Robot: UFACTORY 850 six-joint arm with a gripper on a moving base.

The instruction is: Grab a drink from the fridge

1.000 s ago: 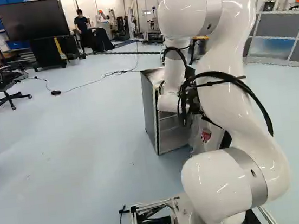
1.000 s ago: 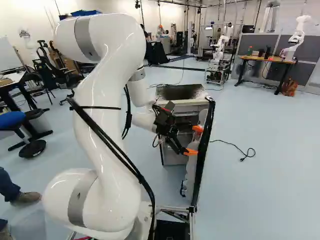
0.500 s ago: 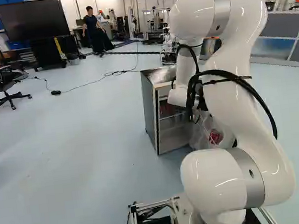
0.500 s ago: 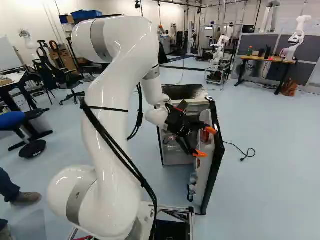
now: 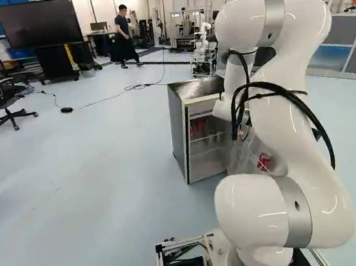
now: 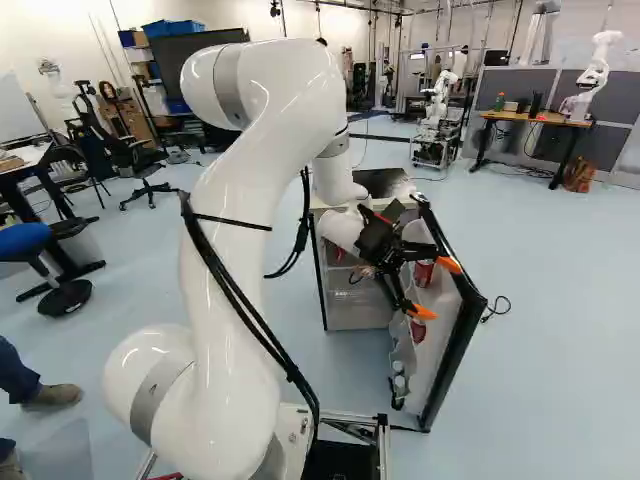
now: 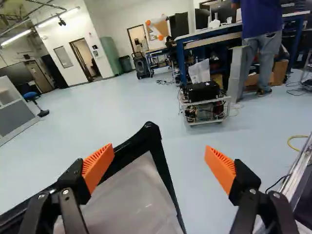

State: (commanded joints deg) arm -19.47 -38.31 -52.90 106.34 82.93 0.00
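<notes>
In the right base view my gripper [image 6: 436, 289] stands open over the inner side of the fridge door [image 6: 462, 340], which hangs ajar. Red cans [image 6: 423, 273] sit in the door's racks close to the fingers. The fridge [image 5: 179, 133] shows its open front in the left base view, with red cans [image 5: 197, 128] on an upper shelf. Seen from the wrist, the gripper [image 7: 158, 158] has nothing gripped; one finger overlaps the door's black-edged corner [image 7: 150, 130], the other is out past its edge. Whether a finger touches the door, I cannot tell.
A cable [image 6: 495, 308] lies on the floor beyond the door. Another robot [image 6: 440, 105] stands on a cart farther back, and one more [image 6: 592, 80] by a wooden desk [image 6: 535, 119]. An office chair [image 5: 8, 102] is far left. The wrist view shows a wheeled cart [image 7: 204, 105].
The fridge door has swung wider, away from the fridge front. My arm and open gripper have moved the same way, uncovering more shelves and door cans. The base has stayed put.
</notes>
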